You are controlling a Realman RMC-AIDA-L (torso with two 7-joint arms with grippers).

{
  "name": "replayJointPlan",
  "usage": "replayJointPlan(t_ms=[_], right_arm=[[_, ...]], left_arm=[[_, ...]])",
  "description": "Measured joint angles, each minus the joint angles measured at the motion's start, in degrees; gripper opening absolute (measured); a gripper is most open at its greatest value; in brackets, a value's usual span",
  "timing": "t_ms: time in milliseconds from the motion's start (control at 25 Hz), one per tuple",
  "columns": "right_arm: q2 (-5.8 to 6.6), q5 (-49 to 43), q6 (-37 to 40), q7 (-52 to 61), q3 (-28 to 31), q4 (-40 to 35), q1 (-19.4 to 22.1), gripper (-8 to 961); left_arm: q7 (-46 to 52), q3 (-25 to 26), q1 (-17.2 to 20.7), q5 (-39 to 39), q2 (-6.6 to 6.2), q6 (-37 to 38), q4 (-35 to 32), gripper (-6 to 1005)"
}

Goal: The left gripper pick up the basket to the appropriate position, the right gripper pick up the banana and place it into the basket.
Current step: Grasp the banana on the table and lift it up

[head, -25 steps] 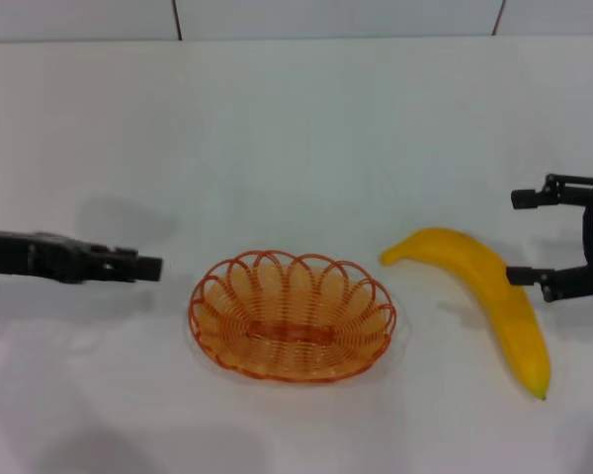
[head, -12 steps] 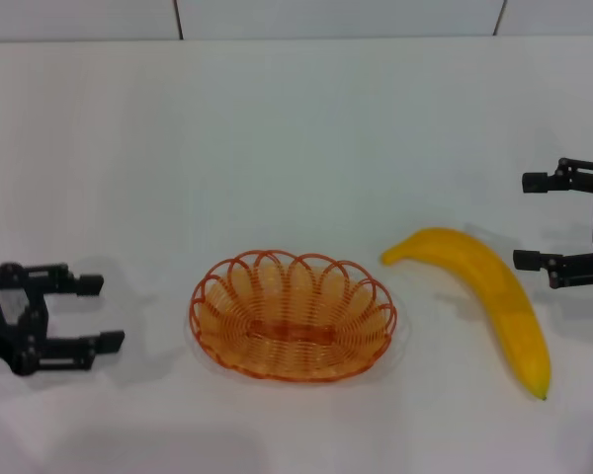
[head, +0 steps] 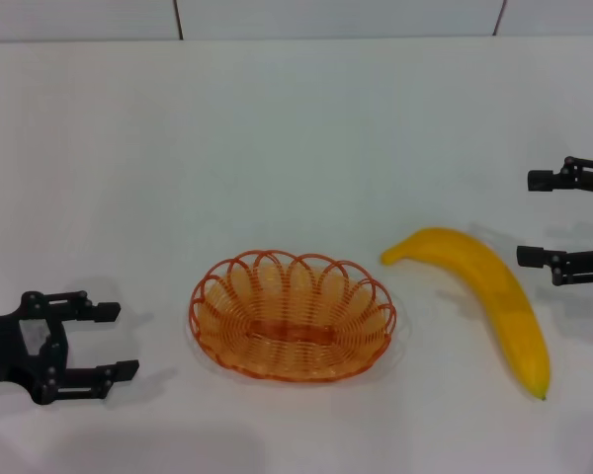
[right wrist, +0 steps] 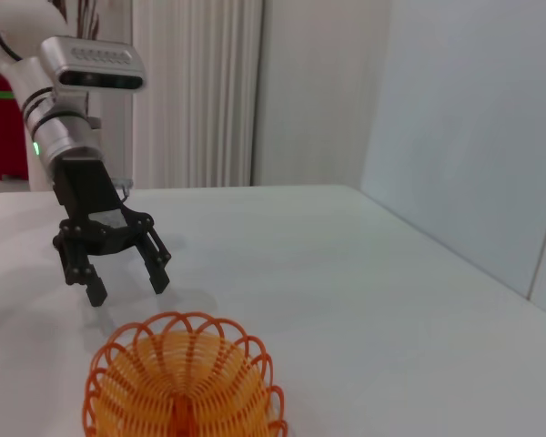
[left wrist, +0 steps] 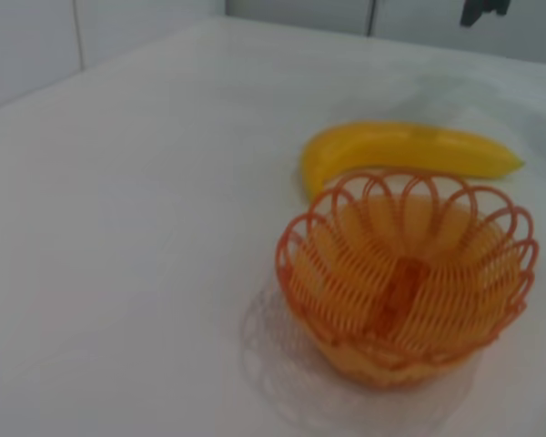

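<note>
Lowered nearer the bench's left front edge, the left tool [head: 107,343] is held apart, unclosed, before the basket [head: 292,314]; approach is judged next.

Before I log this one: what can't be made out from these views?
- Right claw: the head view's right edge cuts off its body and arm.
- Left claw: its arm runs off the head view's left edge.
- Banana: the right wrist view misses it entirely.
- Basket: the right wrist view's lower edge cuts off its near side.

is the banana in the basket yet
No, the banana lies on the table beside the basket, which holds nothing.
</note>
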State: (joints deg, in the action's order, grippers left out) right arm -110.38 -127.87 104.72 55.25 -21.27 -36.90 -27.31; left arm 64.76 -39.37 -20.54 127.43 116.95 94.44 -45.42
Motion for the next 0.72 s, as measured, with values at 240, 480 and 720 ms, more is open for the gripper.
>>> replayJointPlan(t_ms=[240, 480, 720], right_arm=[[-0.07, -1.1, -0.8, 2.1, -0.1, -0.3, 0.5, 883], [-0.65, -6.0, -5.4, 6.1, -0.4, -0.5, 0.3, 882], [-1.82, -6.7, -3.2, 16.0, -0.4, -5.4, -0.9, 882]], left_arm=[[-1.1, 1.0, -0.2, -0.9, -0.01, 0.0, 1.2, 763], [-1.1, 2.1, -0.6, -1.6, -0.04, 0.0, 1.6, 759], [-0.8, 2.1, -1.0, -1.8, -0.03, 0.0, 1.6, 759]])
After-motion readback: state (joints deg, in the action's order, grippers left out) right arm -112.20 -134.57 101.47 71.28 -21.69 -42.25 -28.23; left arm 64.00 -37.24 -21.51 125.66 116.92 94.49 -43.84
